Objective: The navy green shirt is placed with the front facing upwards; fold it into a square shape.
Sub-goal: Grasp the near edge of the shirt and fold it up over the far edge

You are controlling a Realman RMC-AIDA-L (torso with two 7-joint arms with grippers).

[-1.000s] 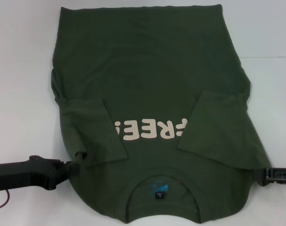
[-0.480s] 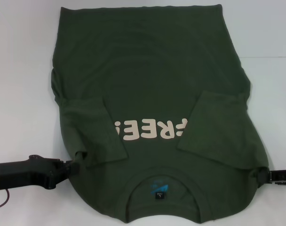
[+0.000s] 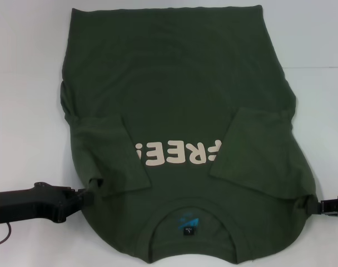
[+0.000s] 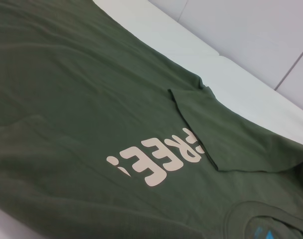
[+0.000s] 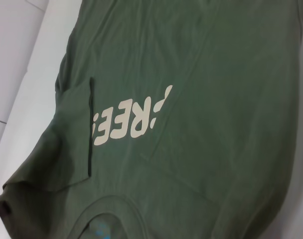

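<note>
The navy green shirt (image 3: 180,100) lies flat on the table, front up, collar nearest me and both sleeves folded in over the chest beside the cream "FREE" lettering (image 3: 177,154). My left gripper (image 3: 93,189) sits at the shirt's left shoulder edge, shut on a small bunch of cloth. My right gripper (image 3: 309,204) is at the right shoulder edge, its tips closed into the cloth. Both wrist views show the shirt (image 4: 91,99) (image 5: 201,99) and its lettering, not their own fingers.
A white table (image 3: 24,67) surrounds the shirt, with bare surface on the left and right and a narrow strip at the far edge. Blue and black neck labels (image 3: 188,224) show inside the collar.
The right gripper has stayed at the shirt's right shoulder edge and its tips have narrowed on the cloth. The left gripper and the shirt have stayed still.
</note>
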